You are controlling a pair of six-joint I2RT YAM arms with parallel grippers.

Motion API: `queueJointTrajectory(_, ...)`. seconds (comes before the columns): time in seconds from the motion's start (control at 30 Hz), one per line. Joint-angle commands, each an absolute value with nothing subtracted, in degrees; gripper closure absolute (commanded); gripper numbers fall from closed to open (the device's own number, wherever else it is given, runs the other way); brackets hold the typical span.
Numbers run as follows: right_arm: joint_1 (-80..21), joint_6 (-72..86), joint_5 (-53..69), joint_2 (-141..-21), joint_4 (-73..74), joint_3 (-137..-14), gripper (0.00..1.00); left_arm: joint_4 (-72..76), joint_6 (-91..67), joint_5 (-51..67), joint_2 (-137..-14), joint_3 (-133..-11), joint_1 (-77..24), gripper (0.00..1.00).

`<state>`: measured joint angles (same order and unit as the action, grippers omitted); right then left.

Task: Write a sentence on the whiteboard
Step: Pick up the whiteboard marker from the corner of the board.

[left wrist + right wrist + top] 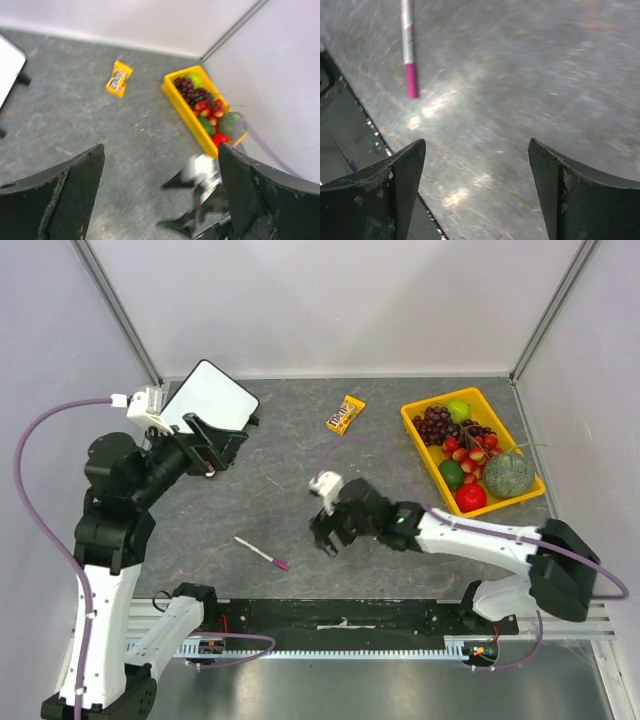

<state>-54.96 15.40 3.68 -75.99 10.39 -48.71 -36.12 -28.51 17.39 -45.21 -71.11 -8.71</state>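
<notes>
**Blank board upper left, pen loose at centre, both grippers empty**

Whiteboard (208, 392): upper left of the top view, in the far left corner of the table (290, 455), turned at an angle to its edges. No writing to be made out on the white face. Probably stiff and light, with a slick face that would slide under a push. Best braced or taken by the thin black rim, never by the writing surface.

Left gripper (160, 150): just below and right of the board in the top view, spread wide, nothing between the fingers. Touching the board's rim or not: cannot tell.

Pen (262, 553): lower centre, flat on the table, pink tip pointing lower right. Likely light, thin and prone to rolling. Best pinched across the middle of the white barrel.

Right gripper (476, 142): just right of the pen, low over bare table, fingers apart and empty.

Candy pack (346, 414): upper centre, well apart from the board.

Tray (415, 430): yellow, upper right, full of fruit.

Counted: one board, one pen, one candy pack, one tray, two grippers.
</notes>
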Motion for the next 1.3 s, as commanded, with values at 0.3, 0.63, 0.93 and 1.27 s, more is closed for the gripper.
queueJointTrajectory(0.3, -77.78, 13.71, -13.88, -103.87, 9.23, -68.63, 0.32, -38.06, -31.91, 34.19, -49.05, -83.76, -8.61, 0.01)
queueJointTrajectory(0.63, -80.59, 12.4, -19.86, -111.79, 10.63, -71.46, 0.5, -38.85, -30.67, 35.24, -48.43, -82.79, -8.61, 0.01)
queueJointTrajectory(0.93, -80.07, 11.6, -18.02, -115.22, 12.92, -71.72, 0.9, -39.46, -29.36, 37.0, -48.25, -84.2, -8.61, 0.02)
queueJointTrajectory(1.27, -69.1, 10.55, -8.8, -102.32, 13.45, -68.65, 1.0, -42.98, -21.8, 36.3, -46.5, -84.82, -8.61, 0.03)
